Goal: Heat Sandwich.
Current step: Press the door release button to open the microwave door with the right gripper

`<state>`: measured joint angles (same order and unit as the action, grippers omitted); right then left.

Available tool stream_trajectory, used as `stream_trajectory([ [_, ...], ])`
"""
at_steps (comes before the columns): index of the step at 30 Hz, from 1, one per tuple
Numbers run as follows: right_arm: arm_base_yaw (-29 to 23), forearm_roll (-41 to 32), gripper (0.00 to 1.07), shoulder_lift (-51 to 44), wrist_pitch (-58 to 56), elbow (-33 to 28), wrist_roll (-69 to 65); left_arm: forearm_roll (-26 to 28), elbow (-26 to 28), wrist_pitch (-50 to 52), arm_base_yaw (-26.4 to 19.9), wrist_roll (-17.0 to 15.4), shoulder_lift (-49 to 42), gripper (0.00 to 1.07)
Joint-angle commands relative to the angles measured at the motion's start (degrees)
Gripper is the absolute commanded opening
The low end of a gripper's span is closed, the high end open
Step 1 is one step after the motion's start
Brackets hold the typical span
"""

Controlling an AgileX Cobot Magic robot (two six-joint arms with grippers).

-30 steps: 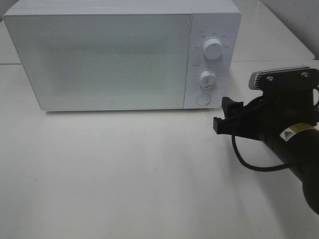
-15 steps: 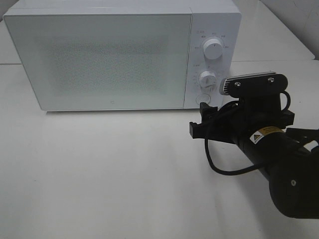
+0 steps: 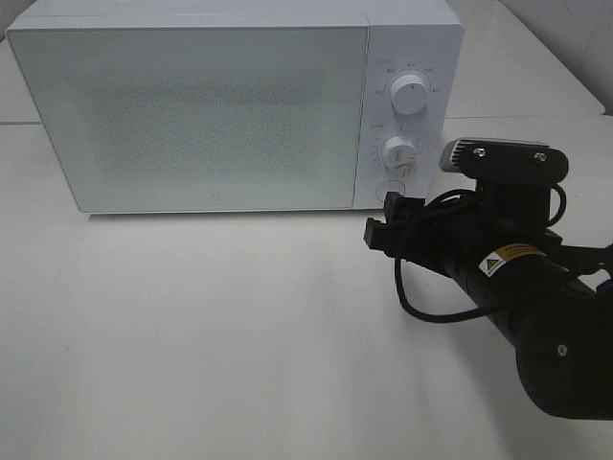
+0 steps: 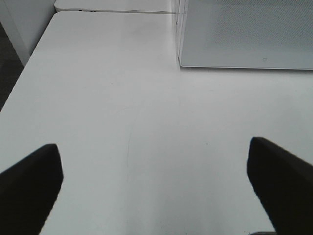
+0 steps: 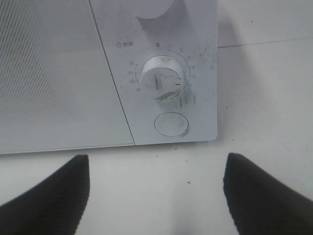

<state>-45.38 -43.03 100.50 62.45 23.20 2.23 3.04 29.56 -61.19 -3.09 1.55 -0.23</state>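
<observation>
Right wrist view shows my right gripper (image 5: 155, 161) spread wide and empty before the microwave (image 5: 58, 73), so I'd centre one fingertip on its round button (image 5: 171, 124) and press straight.

Our right arm (image 3: 541, 316) reaches in from the right side, stretched nearly level, and our right gripper (image 3: 381, 226) points forward with its jaws spread wide. Our left gripper (image 4: 156, 188) likewise holds its jaws wide apart.
</observation>
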Motion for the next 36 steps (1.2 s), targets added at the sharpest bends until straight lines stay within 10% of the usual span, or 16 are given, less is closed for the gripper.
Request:
stream_trajectory([
  [1, -0.2, 0.4, 0.74, -0.2, -0.7, 0.5, -11.5, 0.5, -0.1, 0.0, -0.2, -0.2, -0.5, 0.98],
  [19, -0.2, 0.3, 0.71, -0.2, -2.3, 0.5, -65.1, 0.5, -0.1, 0.0, -0.2, -0.2, -0.5, 0.98],
  [36, -0.2, -3.8, 0.00, -0.2, -6.8, 0.5, -73.4, 0.5, -0.1, 0.0, -0.2, -0.2, -0.5, 0.98],
])
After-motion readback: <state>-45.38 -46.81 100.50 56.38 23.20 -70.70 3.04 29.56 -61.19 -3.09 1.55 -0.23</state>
